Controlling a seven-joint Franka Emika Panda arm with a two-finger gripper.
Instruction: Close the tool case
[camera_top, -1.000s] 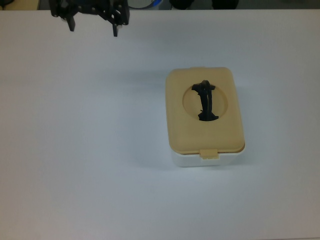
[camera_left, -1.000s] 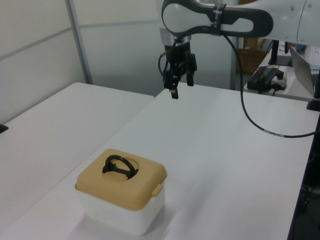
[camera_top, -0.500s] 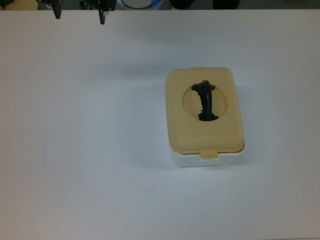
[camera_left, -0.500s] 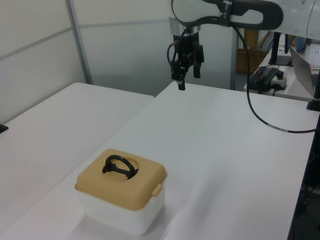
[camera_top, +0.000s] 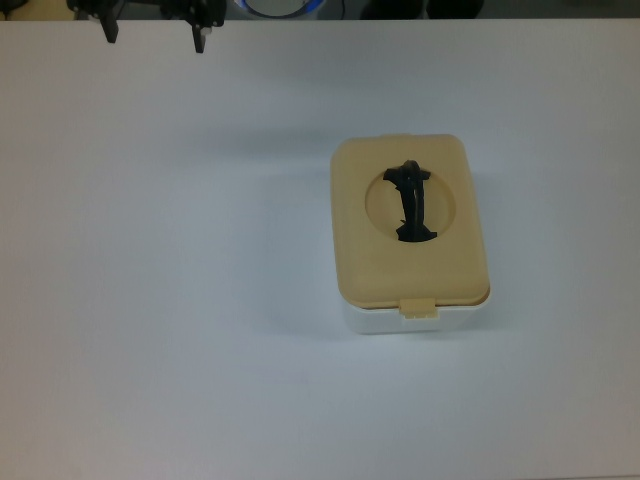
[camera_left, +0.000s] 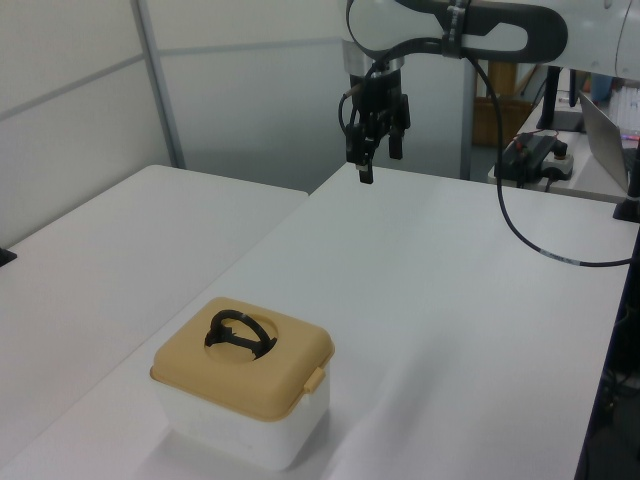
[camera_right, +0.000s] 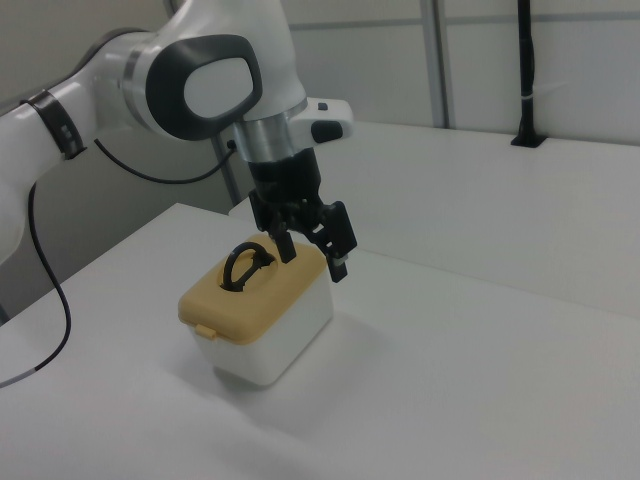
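While the tool case (camera_top: 411, 232) is sitting lidded on the counter (camera_top: 180, 300); the end effector (camera_left: 378, 152) is hanging well beyond it, fingers apart, gripping nothing.

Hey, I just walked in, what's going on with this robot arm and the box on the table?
Nothing is being handled at this moment. The tool case sits on the white table with its tan lid down on the white base and the black handle standing up from the lid's round recess. The gripper hangs open and empty in the air, well away from the case, near the table's far edge in the left view.
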